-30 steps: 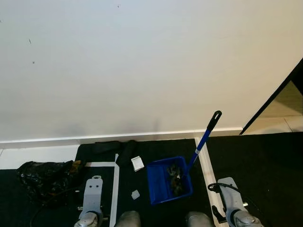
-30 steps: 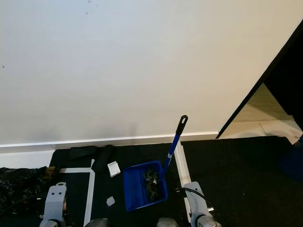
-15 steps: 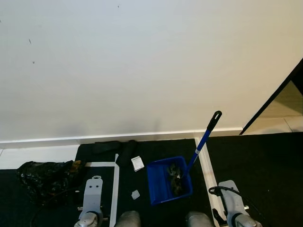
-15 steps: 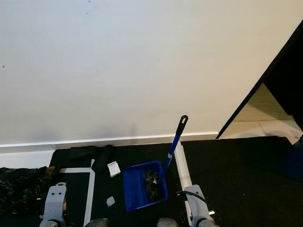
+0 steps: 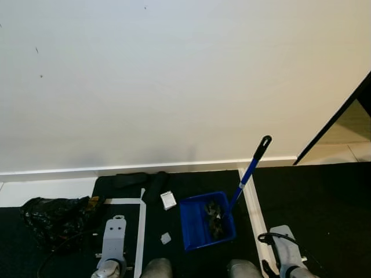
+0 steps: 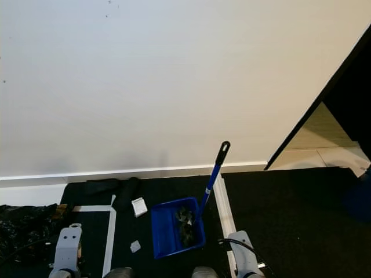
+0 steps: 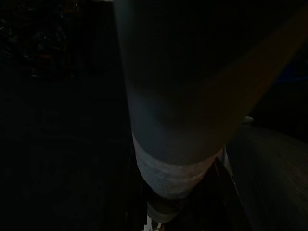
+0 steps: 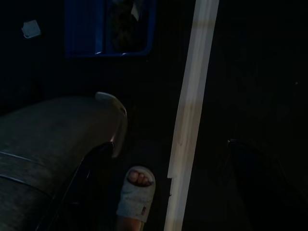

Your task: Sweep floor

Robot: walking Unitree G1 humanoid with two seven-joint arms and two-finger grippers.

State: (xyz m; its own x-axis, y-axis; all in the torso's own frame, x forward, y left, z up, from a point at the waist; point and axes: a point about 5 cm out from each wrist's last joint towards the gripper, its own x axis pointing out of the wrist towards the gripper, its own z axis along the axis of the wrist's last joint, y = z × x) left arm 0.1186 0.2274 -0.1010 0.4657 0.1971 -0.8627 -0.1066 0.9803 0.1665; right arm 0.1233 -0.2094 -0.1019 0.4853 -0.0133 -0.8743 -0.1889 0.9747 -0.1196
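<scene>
A blue dustpan [image 5: 197, 225] holding dark debris stands on the black floor, its blue handle [image 5: 248, 172] with a black grip leaning up to the right. Two white paper scraps [image 5: 168, 200] [image 5: 166, 237] lie left of the pan. My silver left arm [image 5: 113, 242] and right arm [image 5: 286, 253] hang low at the bottom edge, on either side of the pan and apart from it. In the dim right wrist view my right gripper [image 8: 168, 163] hangs open over the floor, with the dustpan [image 8: 82, 29] ahead of it.
A black rubbish bag [image 5: 55, 217] lies at the left. A dark bundle [image 5: 142, 182] rests by the white skirting [image 5: 174, 167]. White tape strips [image 5: 141, 226] [image 8: 192, 106] cross the floor. A person's sandalled foot [image 8: 136, 195] stands beside the tape. A dark doorway [image 5: 348, 124] opens at right.
My right arm has drawn back and down toward the bottom edge. The left arm, dustpan and scraps have stayed put.
</scene>
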